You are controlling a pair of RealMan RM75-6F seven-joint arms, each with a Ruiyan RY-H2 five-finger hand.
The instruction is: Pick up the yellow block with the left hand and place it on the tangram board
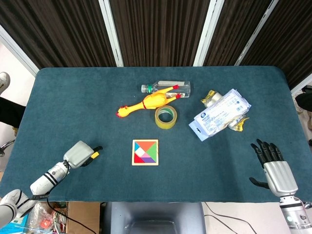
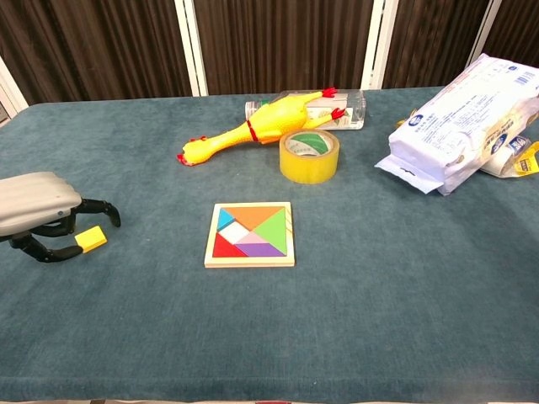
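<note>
The small yellow block [image 2: 90,238] lies on the blue cloth, left of the tangram board [image 2: 250,235]. My left hand [image 2: 40,215] sits low over the block, its dark fingers [image 2: 103,208] curled over the far side and the thumb closing from the near side, but it does not pinch the block yet. In the head view the yellow block shows between the left hand's finger and thumb, and the tangram board [image 1: 145,152] is a short way to its right. My right hand [image 1: 273,165] rests at the table's front right with its fingers spread, holding nothing.
Behind the board stand a roll of yellow tape [image 2: 309,156], a rubber chicken [image 2: 253,128] and a clear bottle [image 2: 341,109]. A white packet of wipes [image 2: 459,126] with snack wrappers lies at the right. The table's front edge [image 1: 161,201] is close to both hands.
</note>
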